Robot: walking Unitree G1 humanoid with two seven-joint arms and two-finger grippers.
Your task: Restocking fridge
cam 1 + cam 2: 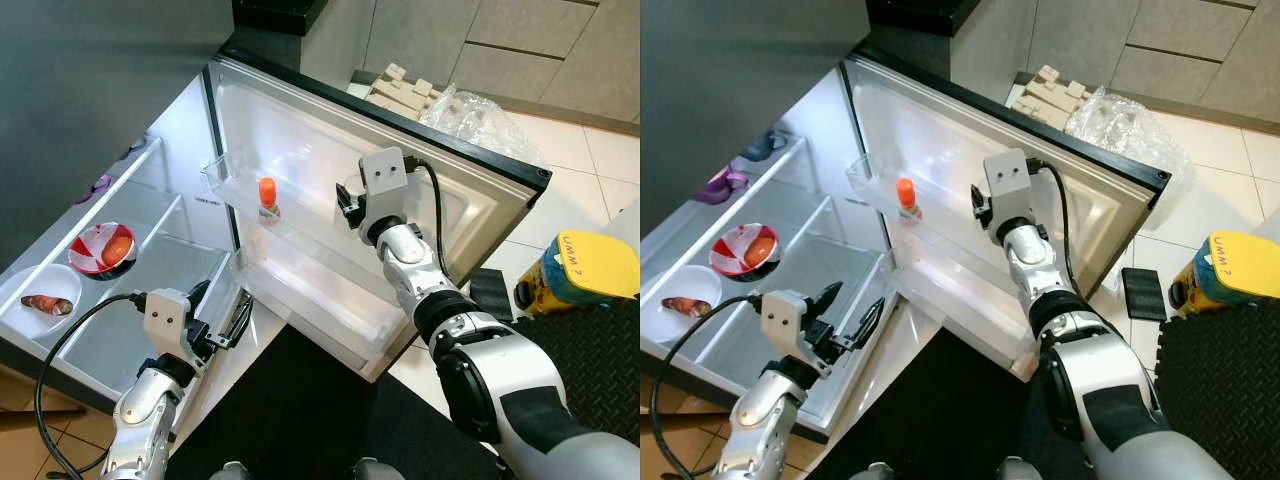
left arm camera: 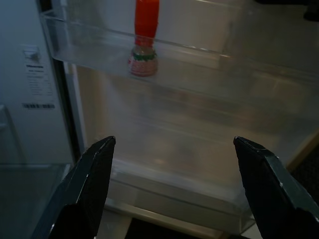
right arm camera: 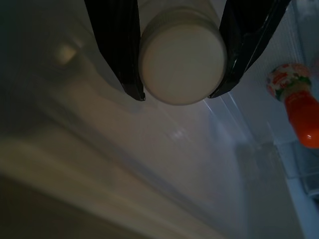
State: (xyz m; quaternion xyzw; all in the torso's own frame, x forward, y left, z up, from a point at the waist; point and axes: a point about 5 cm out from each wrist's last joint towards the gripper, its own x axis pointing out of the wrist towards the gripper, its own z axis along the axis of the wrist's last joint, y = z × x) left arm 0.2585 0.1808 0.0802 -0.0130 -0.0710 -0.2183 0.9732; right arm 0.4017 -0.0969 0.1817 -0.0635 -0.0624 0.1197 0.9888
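The fridge stands open, its door [image 1: 470, 190] swung wide. A small bottle with an orange cap [image 1: 267, 198] stands in the upper door shelf [image 1: 235, 185]. My right gripper [image 3: 177, 94] is at the door just right of that bottle, shut on a jar with a white lid [image 3: 182, 62]. The orange-capped bottle [image 3: 296, 107] shows beside it. My left gripper [image 1: 222, 312] hangs open and empty low by the fridge's front edge, facing the door shelves. The orange-capped bottle [image 2: 144, 45] is beyond its fingers [image 2: 92, 179].
Inside the fridge, a red bowl of orange fruit [image 1: 103, 250] and a white bowl with a brown root [image 1: 45, 303] sit on glass shelves. A yellow container [image 1: 580, 270], a plastic bag [image 1: 475, 120] and a black mat [image 1: 300, 420] lie on the floor.
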